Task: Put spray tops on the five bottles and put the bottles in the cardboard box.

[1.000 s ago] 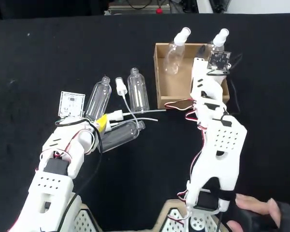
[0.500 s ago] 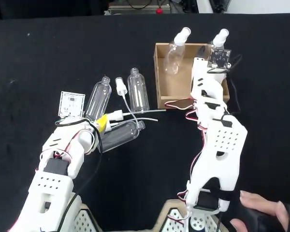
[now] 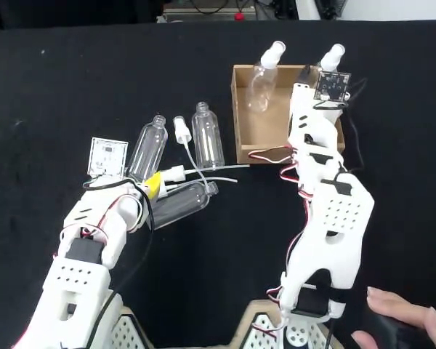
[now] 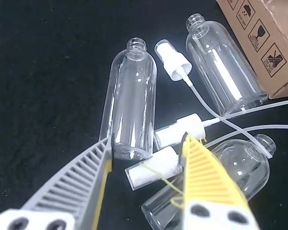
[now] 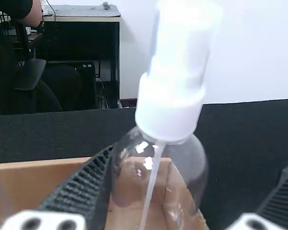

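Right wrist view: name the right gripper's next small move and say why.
Probably draw the right gripper straight back and up, away from the brown cardboard box. Its jaws stand open around the clear plastic bottle with a white spray top. The bottle appears to sit in the box already, so nothing seems left to hold there.

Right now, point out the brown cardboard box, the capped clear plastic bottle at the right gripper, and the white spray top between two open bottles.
Brown cardboard box (image 3: 237,116): high view, left wall.
Capped clear plastic bottle (image 5: 182,163): right wrist view, shoulder.
White spray top (image 4: 172,63): left wrist view, cap.
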